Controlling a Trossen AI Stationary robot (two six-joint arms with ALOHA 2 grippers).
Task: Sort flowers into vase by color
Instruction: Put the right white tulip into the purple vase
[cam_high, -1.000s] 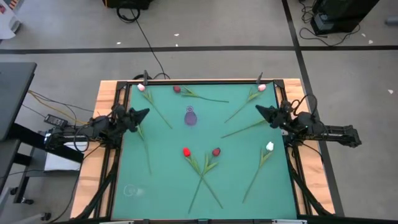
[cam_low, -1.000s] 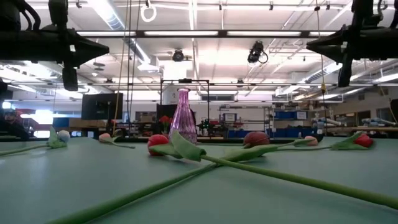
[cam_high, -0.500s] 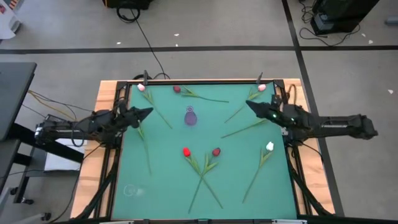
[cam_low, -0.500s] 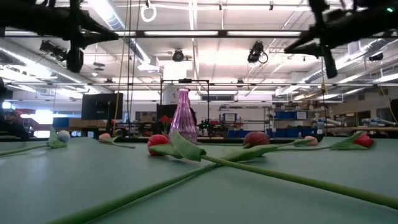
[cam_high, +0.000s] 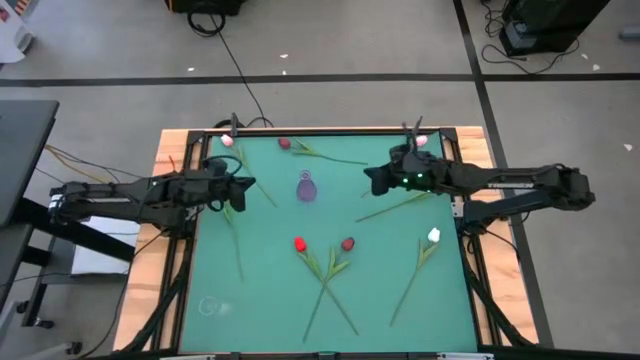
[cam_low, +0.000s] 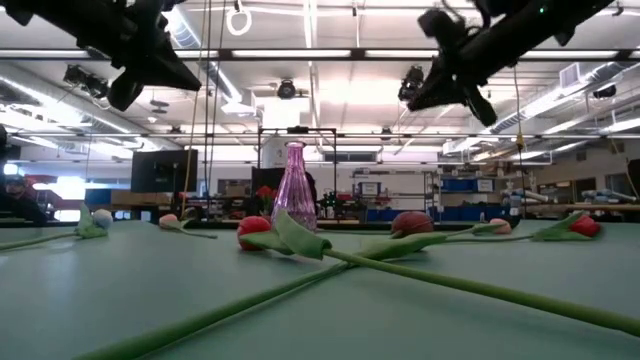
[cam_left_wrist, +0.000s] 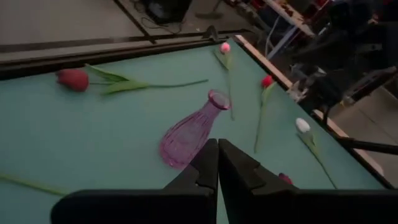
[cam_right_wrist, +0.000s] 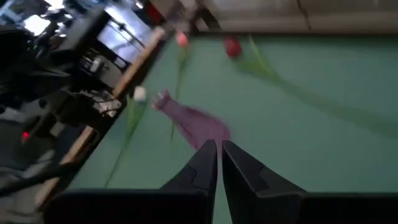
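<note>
The pink glass vase (cam_high: 306, 187) stands upright in the far middle of the green table, also seen in the low view (cam_low: 293, 190). Tulips lie flat around it: a pink one (cam_high: 227, 141), a dark red one (cam_high: 285, 143), another pink one (cam_high: 421, 141), a red one (cam_high: 299, 243), a dark red one (cam_high: 347, 243) and a white one (cam_high: 434, 236). My left gripper (cam_high: 247, 183) hovers left of the vase, shut (cam_left_wrist: 217, 155). My right gripper (cam_high: 370, 181) hovers right of the vase, shut (cam_right_wrist: 217, 155). Both are above the table and point at the vase (cam_left_wrist: 189, 130) (cam_right_wrist: 193, 121).
Two more green stems lie under the arms, one (cam_high: 232, 225) at the left and one (cam_high: 395, 207) at the right; their heads are hidden. The red and dark red tulips cross stems (cam_high: 330, 280) in the near middle. A raised frame (cam_high: 320, 130) runs along the table's far edge.
Both arms have reached in from the table's sides toward the vase. The right gripper has travelled well to the left, the left gripper a little to the right. In the low view both grippers have tipped from level to nose down. No flower or vase has moved.
</note>
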